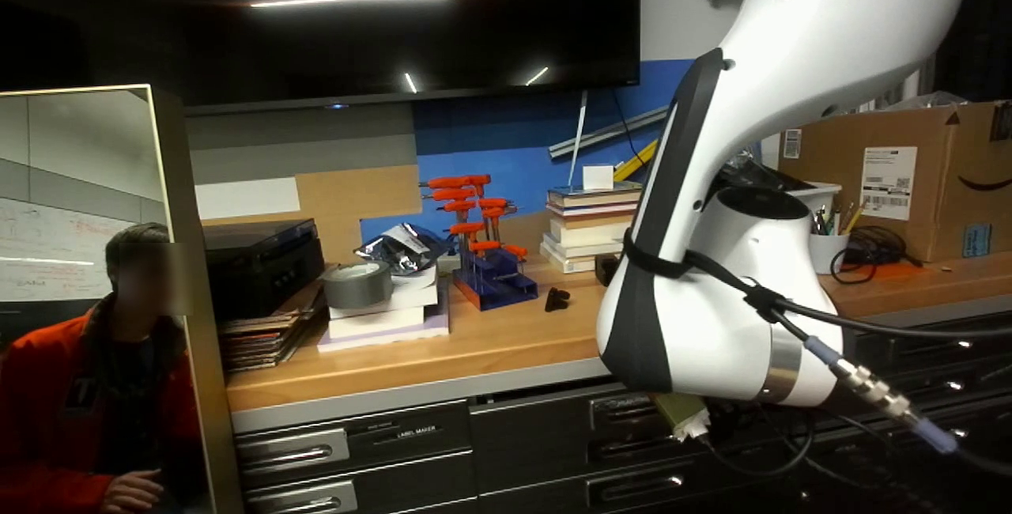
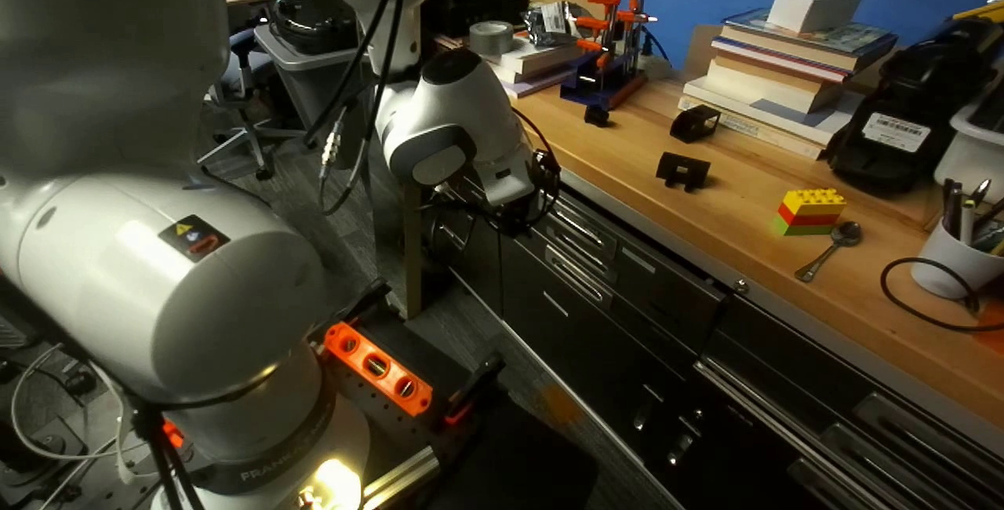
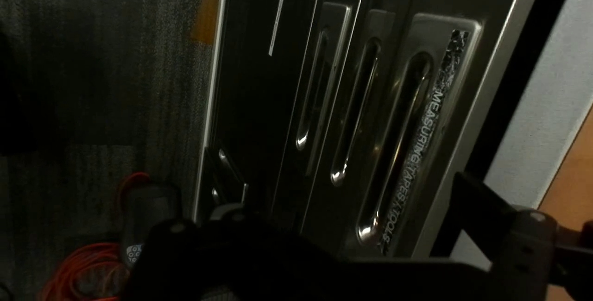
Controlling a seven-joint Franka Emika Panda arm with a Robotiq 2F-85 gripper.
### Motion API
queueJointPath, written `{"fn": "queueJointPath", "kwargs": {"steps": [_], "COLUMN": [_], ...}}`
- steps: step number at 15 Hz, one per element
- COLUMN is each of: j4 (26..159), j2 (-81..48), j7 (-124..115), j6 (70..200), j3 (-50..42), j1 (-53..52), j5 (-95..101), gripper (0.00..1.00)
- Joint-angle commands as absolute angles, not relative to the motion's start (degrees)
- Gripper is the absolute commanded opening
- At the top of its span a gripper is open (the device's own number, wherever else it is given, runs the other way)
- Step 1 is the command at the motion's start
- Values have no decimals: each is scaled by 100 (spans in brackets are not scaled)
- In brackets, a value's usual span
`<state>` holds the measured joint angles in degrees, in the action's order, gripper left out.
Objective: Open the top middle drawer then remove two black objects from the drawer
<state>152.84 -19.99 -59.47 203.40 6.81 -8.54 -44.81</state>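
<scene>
Likely lab workshop: robot arm (image 1: 779, 71), T-handle tools (image 1: 468, 228).

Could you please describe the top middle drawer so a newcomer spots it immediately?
Under the wooden counter is a dark cabinet. In the wrist view, the top middle drawer lies nearest that counter, the only front with readable lettering: MEASURING TAPES/TOOLS.

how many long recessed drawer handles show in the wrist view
3: the top middle drawer's handle, below the MEASURING TAPES / TOOLS label, then a second handle and a third handle, each nearer the floor. The gripper may hide others.
</scene>
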Motion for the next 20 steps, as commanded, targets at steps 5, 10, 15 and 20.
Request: {"fn": "queueJointPath", "kwargs": {"steps": [5,10,15,20], "j4": [14585,14316,14105,13941], "j2": [-2444,-2757,-2979,-3156], "j7": [-5880,-5881,-5886,-5933], "j6": [20458,20442,20412,20463], "j3": [456,377,358,371], "j1": [-988,-1014,-991,-1003], "j5": [-4690,-4797,-4838,-4938], "gripper": [100,100,100,100]}}
